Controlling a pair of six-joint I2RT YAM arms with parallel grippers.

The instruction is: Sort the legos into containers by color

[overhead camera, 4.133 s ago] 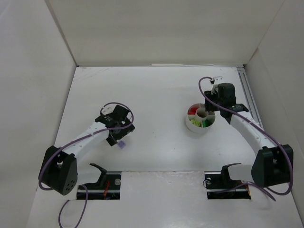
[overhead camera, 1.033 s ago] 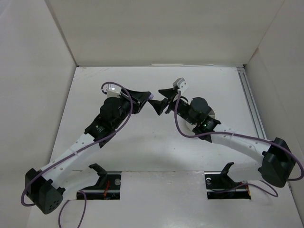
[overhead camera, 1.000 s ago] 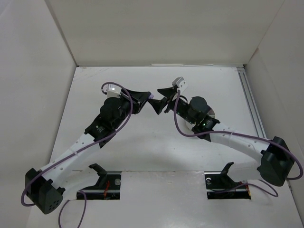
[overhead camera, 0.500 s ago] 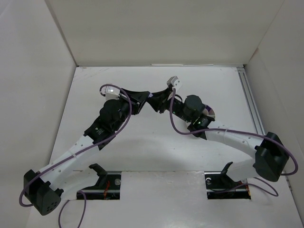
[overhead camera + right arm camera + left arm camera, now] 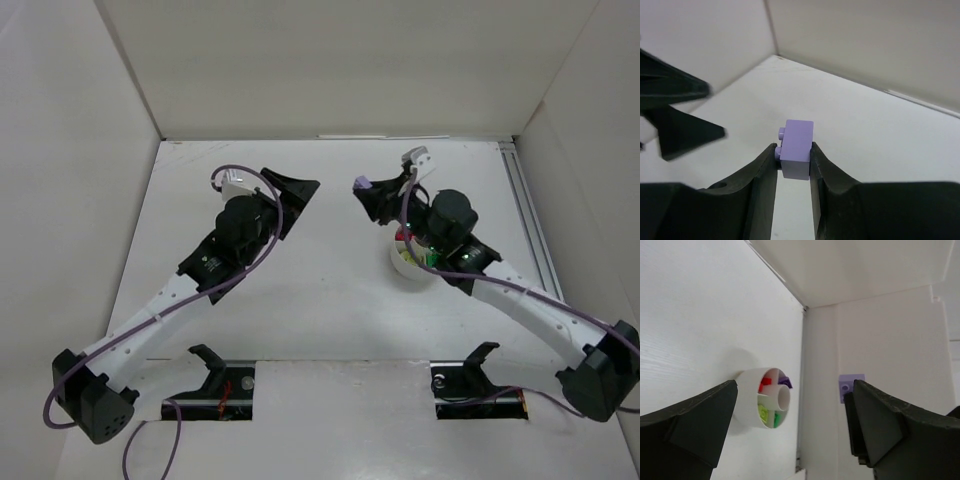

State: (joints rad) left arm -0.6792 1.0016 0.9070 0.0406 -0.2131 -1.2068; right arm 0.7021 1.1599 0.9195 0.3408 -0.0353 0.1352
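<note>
The right gripper is up off the table, pinching a lilac brick. The brick's long side runs out along the fingers and its studs face left in the wrist view. The left gripper hangs spread wide, and the dish sits half covered by the right arm from above. The left wrist view shows a red brick, lime brick, green brick and purple brick in its wedges, too tiny to count properly.

White table; round white dish resting right of centre.
</note>
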